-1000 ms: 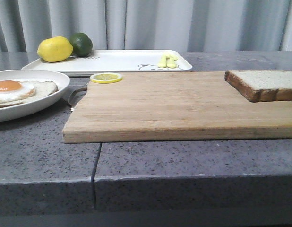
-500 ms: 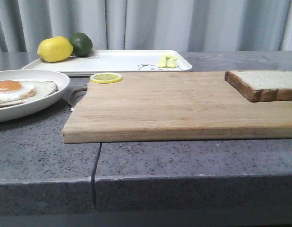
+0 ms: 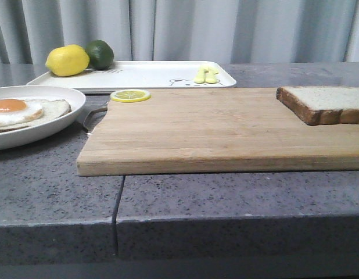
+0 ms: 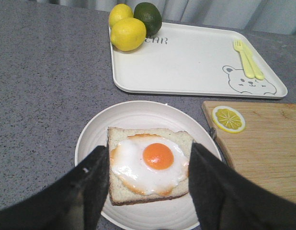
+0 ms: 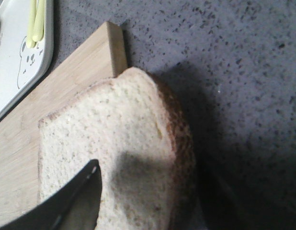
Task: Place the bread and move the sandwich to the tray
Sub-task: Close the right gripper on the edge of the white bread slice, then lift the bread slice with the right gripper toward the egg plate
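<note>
White plate (image 4: 90,143) sits near the table's left edge with the egg-topped slice (image 4: 150,165) on it, open-faced, so the sandwich isn't closed yet. Left gripper (image 4: 149,179) hangs above the plate, fingers (image 4: 85,187) part open either side of the slice, touching nothing; likely parked there for the later plate move. Bread (image 3: 325,103) lies flat on the wooden cutting board (image 3: 214,128) toward the right edge, overhanging the board's corner a bit. Right gripper: only one finger (image 5: 66,201) shows over the bread, but it's part open, can't tell if it's closing; not visibly holding it. Tray (image 3: 150,74) at the far left side has a lemon (image 3: 67,60) and lime (image 3: 100,53) at one end and a yellow fork (image 3: 205,74); the middle is free for the plate. Lemon slice (image 3: 130,95) sits on the board's far left corner.
</note>
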`<action>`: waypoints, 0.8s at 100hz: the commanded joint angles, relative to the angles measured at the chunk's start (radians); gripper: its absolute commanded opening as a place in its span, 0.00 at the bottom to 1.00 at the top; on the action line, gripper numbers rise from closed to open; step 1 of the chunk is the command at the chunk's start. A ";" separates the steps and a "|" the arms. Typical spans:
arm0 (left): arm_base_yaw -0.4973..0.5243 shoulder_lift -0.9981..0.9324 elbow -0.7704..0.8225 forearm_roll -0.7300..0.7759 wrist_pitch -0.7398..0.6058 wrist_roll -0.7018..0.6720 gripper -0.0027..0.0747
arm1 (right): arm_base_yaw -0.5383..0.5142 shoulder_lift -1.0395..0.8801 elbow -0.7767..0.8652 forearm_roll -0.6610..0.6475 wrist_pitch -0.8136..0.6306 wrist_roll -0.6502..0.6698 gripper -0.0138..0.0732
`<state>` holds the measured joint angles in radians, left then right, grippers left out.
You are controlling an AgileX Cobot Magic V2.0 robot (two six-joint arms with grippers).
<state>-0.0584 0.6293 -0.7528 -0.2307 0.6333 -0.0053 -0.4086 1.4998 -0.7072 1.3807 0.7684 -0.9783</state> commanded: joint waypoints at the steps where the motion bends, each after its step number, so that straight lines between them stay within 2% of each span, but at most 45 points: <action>1: -0.007 0.006 -0.034 -0.017 -0.068 -0.004 0.49 | -0.006 -0.023 -0.019 0.014 0.035 -0.011 0.60; 17: -0.007 0.006 -0.034 -0.017 -0.068 -0.004 0.49 | -0.006 -0.023 -0.019 0.011 0.027 -0.011 0.46; 38: -0.007 0.006 -0.034 -0.017 -0.068 -0.004 0.49 | -0.006 -0.023 -0.019 0.011 0.022 -0.011 0.21; 50: -0.007 0.006 -0.034 -0.017 -0.068 -0.004 0.49 | -0.006 -0.031 -0.019 0.011 0.033 -0.010 0.10; 80: -0.007 0.006 -0.034 -0.017 -0.068 -0.004 0.49 | 0.001 -0.166 -0.055 0.028 0.069 0.078 0.09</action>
<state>-0.0584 0.6293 -0.7528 -0.2307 0.6333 -0.0053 -0.4086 1.4168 -0.7162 1.3655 0.7849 -0.9296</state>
